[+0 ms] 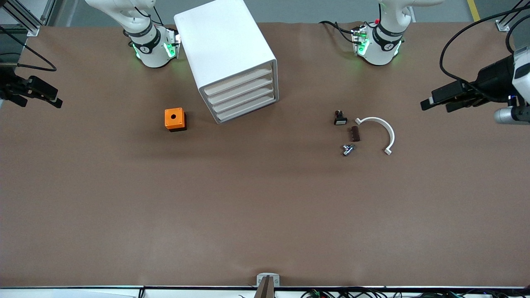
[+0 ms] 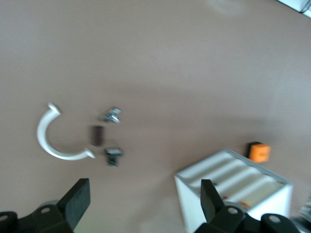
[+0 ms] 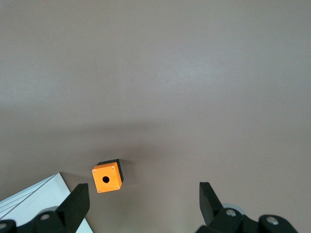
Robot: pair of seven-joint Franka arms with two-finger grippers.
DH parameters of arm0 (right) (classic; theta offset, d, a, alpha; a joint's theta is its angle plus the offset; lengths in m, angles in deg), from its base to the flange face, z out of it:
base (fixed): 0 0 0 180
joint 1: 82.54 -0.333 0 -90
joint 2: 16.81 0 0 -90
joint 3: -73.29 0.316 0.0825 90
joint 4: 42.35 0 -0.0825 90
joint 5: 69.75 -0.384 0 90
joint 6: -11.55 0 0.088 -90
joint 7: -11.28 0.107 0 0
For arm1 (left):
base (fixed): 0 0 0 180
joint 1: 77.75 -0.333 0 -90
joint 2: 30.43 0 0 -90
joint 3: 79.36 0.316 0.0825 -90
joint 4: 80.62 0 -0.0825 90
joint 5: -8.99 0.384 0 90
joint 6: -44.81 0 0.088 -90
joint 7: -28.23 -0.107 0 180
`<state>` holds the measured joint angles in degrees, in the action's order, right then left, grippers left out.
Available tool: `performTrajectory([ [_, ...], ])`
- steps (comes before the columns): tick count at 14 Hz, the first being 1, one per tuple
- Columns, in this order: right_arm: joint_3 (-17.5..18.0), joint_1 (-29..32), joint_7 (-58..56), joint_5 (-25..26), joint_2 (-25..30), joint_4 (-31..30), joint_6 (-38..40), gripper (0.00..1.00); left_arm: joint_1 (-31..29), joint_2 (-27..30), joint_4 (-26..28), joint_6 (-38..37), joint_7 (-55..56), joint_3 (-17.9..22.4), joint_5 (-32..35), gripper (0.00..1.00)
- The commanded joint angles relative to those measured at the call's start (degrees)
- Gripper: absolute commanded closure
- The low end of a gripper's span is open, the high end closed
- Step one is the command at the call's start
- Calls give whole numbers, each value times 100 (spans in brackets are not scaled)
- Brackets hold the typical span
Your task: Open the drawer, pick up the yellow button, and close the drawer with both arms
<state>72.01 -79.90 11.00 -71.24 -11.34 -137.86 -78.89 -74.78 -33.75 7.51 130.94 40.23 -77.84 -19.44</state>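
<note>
The white drawer cabinet (image 1: 232,58) stands near the right arm's base, and its four drawers (image 1: 242,97) are all shut. It also shows in the left wrist view (image 2: 233,187), where a small orange speck (image 2: 244,204) sits in one drawer's gap. I cannot tell whether it is the button, which shows nowhere else. My left gripper (image 1: 434,104) is open and empty, up in the air at the left arm's end of the table (image 2: 143,194). My right gripper (image 1: 41,102) is open and empty, up in the air at the right arm's end (image 3: 143,196).
An orange cube with a round hole (image 1: 174,119) sits beside the cabinet, also in the right wrist view (image 3: 108,178). Toward the left arm's end lie a small black part with a white face (image 1: 340,119), a brown block (image 1: 355,133), a metal piece (image 1: 348,149) and a white arc (image 1: 379,131).
</note>
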Motion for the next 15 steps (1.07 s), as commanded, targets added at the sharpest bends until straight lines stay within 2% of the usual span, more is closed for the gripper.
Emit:
performTrajectory([
  [1,14,8,11,8,8,67,18,0,106,-317,-156,-176,818,-194,-766,0],
  [3,5,61,-15,17,-176,76,18,0,220,-476,-156,-176,1635,-440,-1268,0],
  [6,-12,44,-42,17,-387,111,-26,0,554,-756,-296,-141,2892,-696,-1471,0],
  [8,-4,18,-33,8,-798,129,-44,0,573,-1239,-699,-167,3911,-705,-2250,0],
  [10,-4,61,-42,16,-1125,164,-44,0,677,-1521,-727,-158,4817,-758,-2824,0],
  [15,-12,140,-42,52,-1557,401,-53,0,1433,-2417,-815,-158,6627,-758,-2791,0],
])
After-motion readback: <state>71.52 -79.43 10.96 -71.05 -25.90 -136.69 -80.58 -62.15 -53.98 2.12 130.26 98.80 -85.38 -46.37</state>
